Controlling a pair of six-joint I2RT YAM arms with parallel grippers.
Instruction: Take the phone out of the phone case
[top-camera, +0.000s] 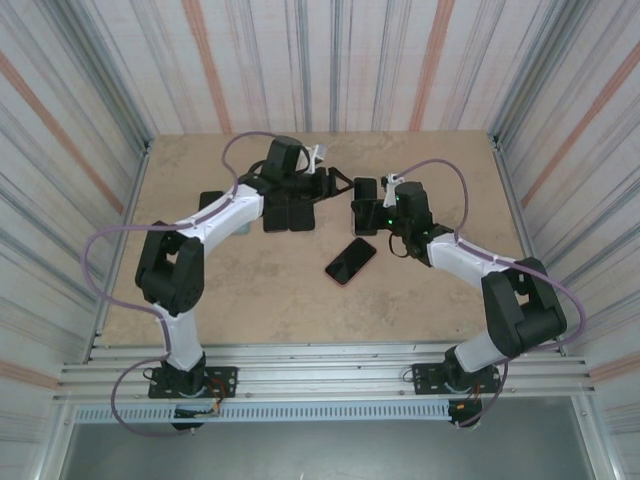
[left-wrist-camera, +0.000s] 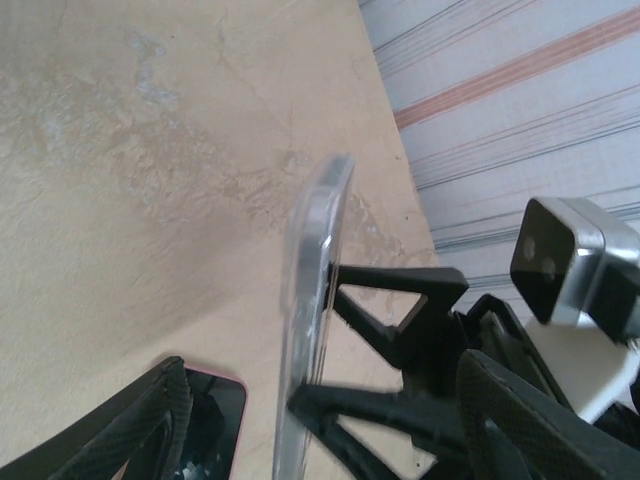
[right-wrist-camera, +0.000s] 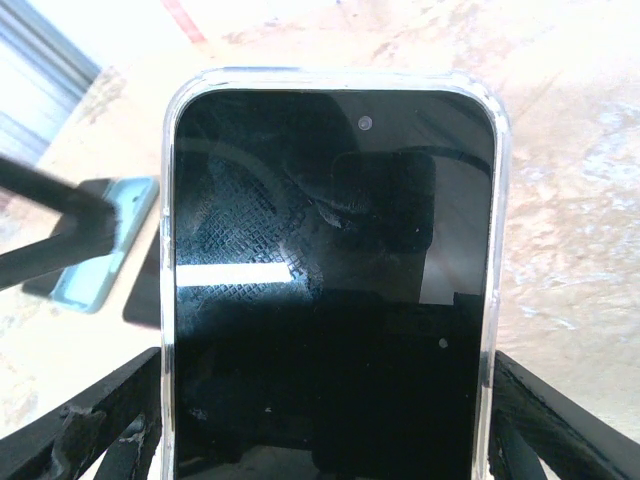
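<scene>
Phone (right-wrist-camera: 330, 300) in its phone case (right-wrist-camera: 330, 78) stands up, grasped by right pincer (right-wrist-camera: 330, 430), so released left pincer (top-camera: 338, 186) can pull.

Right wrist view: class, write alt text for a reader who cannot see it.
A black-screened phone in a clear plastic case stands upright, gripped at its lower sides between the black fingers of the right gripper. Behind it is a beige table, with a pale blue flat object at left.

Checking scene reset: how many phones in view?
2 for sure: cased phone held in the right gripper; pink-edged phone flat on the table. Dark slabs under the left arm may be more.
</scene>
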